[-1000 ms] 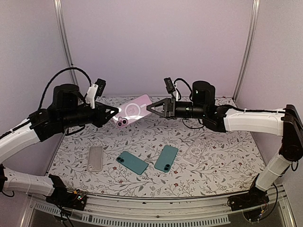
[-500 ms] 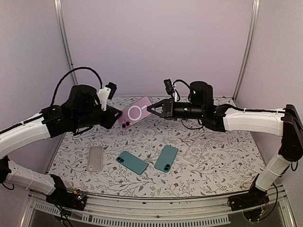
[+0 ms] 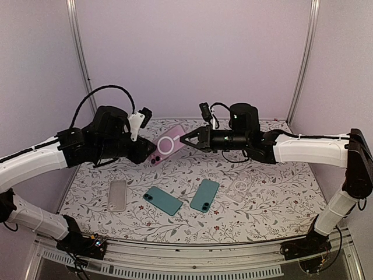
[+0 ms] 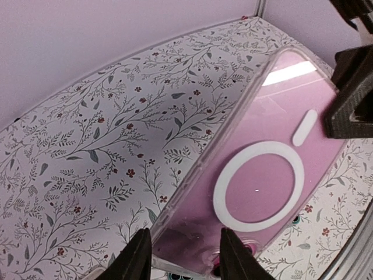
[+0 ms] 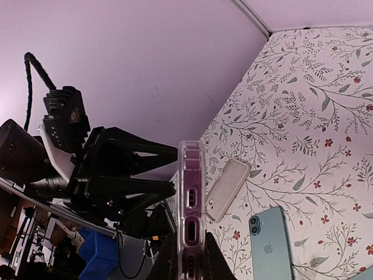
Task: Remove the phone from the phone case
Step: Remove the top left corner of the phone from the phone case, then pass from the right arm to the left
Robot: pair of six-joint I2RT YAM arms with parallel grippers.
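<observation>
A pink phone in a clear phone case (image 3: 165,144) hangs in the air over the back of the table, its ringed back (image 4: 262,175) facing up. My right gripper (image 3: 184,139) is shut on its far end, which the right wrist view shows edge-on (image 5: 189,192) between that gripper (image 5: 189,256)'s fingers. My left gripper (image 3: 148,154) is at the camera end. Its jaws stand apart, both on the ringed side of that end (image 4: 185,248). I cannot tell if the left fingers (image 4: 137,256) touch the case. The right gripper's black fingers (image 4: 349,93) show at the phone's other end.
On the floral table lie two teal phones (image 3: 163,200) (image 3: 204,195), an empty clear case (image 3: 118,195) at the left and another clear case with a ring (image 3: 239,188) at the right. Purple walls stand close behind and at both sides.
The left arm has swung right and come down toward the phone, and its jaws have spread apart. The right gripper has kept its hold, shifting slightly left with the phone.
</observation>
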